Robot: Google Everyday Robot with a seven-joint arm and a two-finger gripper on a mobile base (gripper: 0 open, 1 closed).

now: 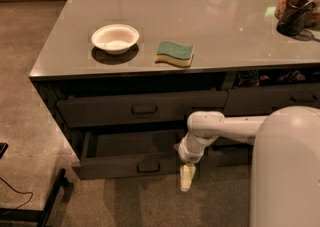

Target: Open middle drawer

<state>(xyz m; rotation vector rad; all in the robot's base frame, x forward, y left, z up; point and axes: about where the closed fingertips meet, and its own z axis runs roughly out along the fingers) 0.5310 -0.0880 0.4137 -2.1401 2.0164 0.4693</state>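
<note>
Already standing well out beneath the table (225,31), the middle drawer (110,167) has the claw (186,176) just right of its handle (149,167). The claw is open. Any further pull should be straight and level.

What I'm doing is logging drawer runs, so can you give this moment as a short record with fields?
counter: grey top, above the drawers
bowl: white, on the counter, near its left front corner
sponge: green and yellow, right of the bowl
top drawer: front sits further in than the one below
middle drawer: pulled out, inside showing
gripper: low, pointing down, at the right end of the middle drawer's front; contact cannot be told
</note>
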